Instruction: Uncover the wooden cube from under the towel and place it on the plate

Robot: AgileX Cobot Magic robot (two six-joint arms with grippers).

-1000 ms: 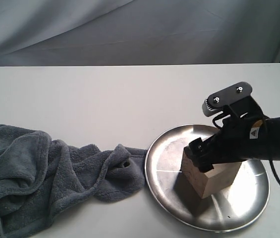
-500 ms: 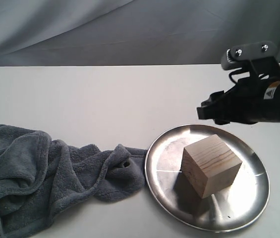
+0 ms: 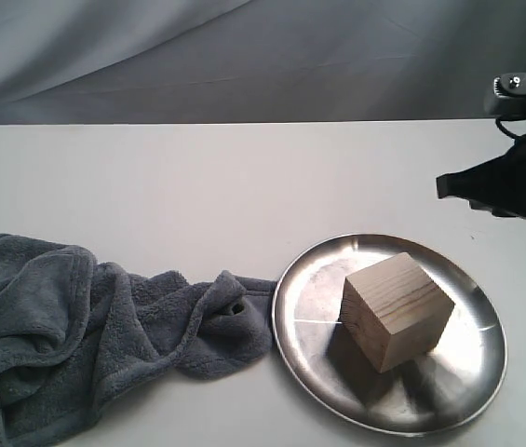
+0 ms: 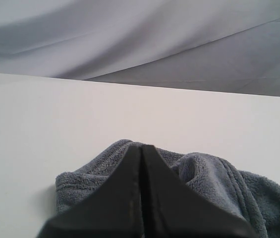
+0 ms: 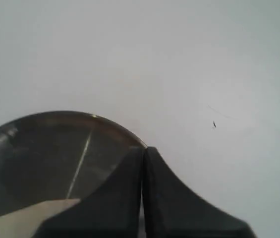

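You're basically done — your right gripper [image 3: 444, 186] let go, backed off to the upper right and clenched empty, leaving the wooden cube [image 3: 396, 312] sitting on the plate [image 3: 304, 303], lower right.

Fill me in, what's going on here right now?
The cube sits uncovered on the plate. The towel lies bunched beside the plate. The right gripper hangs clear of the plate, shut and empty. The left gripper is shut too, by the towel, with nothing visibly in it.
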